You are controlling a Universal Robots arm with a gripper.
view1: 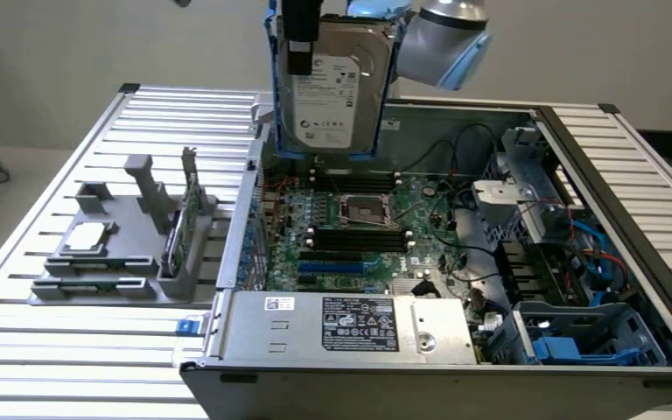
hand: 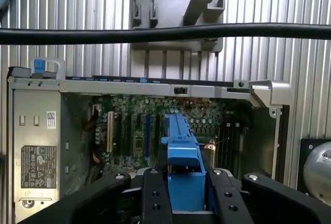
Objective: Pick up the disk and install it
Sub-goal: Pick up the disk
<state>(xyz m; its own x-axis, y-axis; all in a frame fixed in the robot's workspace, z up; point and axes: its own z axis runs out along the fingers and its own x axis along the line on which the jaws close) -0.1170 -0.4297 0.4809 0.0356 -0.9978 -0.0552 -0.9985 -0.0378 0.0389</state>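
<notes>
Lab: slatted bench (view1: 80,367), opened computer case (view1: 453,391)

The gripper (view1: 300,39) is holding the disk (view1: 330,87) at its top, upright in the air, white label facing the camera, above the far wall of the open computer case (view1: 616,184). The motherboard (view1: 360,236) is lying exposed below. At the exterior view's left, 1 grey fixture (view1: 80,284) is sitting on the slatted table (view1: 32,359), carrying a silver chip (view1: 88,236) and an upright green card (view1: 179,232).
</notes>
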